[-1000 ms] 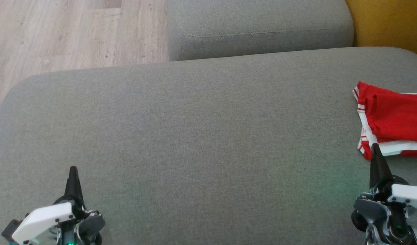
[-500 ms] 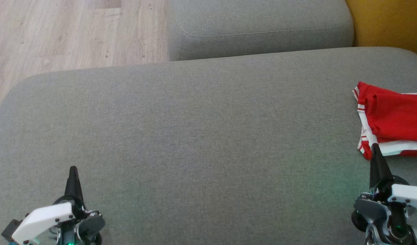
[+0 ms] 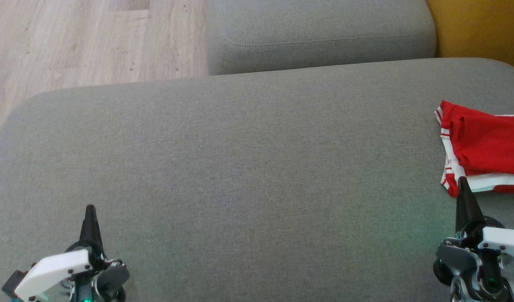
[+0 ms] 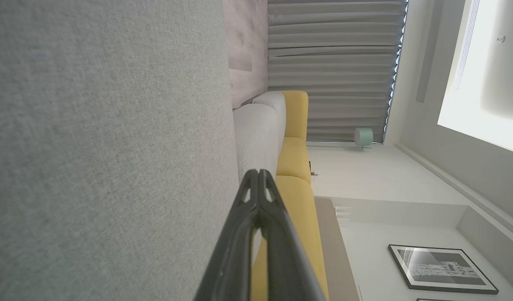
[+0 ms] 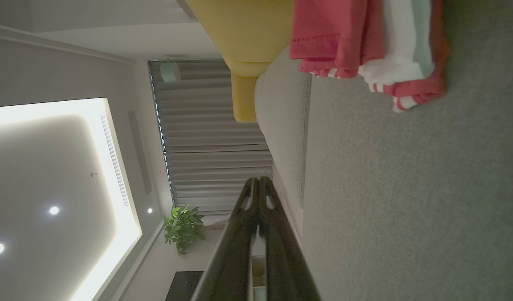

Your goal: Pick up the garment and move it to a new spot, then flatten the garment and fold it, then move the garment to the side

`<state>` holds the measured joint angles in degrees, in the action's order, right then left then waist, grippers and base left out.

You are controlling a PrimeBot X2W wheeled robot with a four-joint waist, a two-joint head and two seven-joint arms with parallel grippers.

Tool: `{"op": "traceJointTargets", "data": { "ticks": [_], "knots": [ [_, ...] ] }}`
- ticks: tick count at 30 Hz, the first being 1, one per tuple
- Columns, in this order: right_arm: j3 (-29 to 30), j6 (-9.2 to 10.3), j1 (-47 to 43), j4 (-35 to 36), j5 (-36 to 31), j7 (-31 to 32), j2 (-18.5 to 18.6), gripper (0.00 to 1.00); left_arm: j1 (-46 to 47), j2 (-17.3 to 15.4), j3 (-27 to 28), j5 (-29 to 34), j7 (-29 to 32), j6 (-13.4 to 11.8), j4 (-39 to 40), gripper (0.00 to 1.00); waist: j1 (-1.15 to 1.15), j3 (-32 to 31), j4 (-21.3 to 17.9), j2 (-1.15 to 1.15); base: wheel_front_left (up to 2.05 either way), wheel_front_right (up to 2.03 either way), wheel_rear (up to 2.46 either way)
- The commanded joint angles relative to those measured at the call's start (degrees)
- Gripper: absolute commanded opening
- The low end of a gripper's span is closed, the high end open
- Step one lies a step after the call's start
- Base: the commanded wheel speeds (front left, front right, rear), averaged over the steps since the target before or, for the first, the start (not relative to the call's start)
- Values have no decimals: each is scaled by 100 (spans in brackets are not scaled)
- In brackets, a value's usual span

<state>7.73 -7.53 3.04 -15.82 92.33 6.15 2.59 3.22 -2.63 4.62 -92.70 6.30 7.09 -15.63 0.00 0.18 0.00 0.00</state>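
Observation:
The garment (image 3: 485, 147), red with white stripes, lies folded at the right edge of the grey sofa cushion (image 3: 248, 167); part of it runs out of the head view. It also appears at the top of the right wrist view as the garment (image 5: 365, 46). My right gripper (image 3: 462, 181) is shut and empty, its tip just in front of the garment's near corner. The same gripper (image 5: 258, 180) shows its fingers pressed together. My left gripper (image 3: 89, 208) is shut and empty at the lower left, far from the garment, and the left gripper (image 4: 257, 172) shows closed tips.
A second grey cushion (image 3: 320, 33) sits behind the main one. Yellow upholstery (image 3: 479, 29) fills the far right corner. Wooden floor (image 3: 72, 42) lies beyond the cushion at the upper left. The cushion's wide middle is bare grey fabric.

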Motion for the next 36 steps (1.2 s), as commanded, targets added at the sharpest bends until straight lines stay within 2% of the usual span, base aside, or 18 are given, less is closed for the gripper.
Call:
{"op": "traceJointTargets", "data": {
  "ticks": [1, 36],
  "knots": [
    [-123, 4, 315, 179, -14, 33, 29, 0, 296, -25, 188, 52, 17, 40, 160, 0, 0, 0, 0, 0, 0, 0, 0],
    [-123, 4, 315, 179, -14, 32, 29, 0, 296, -25, 188, 51, 17, 40, 160, 0, 0, 0, 0, 0, 0, 0, 0]
  ]
}}
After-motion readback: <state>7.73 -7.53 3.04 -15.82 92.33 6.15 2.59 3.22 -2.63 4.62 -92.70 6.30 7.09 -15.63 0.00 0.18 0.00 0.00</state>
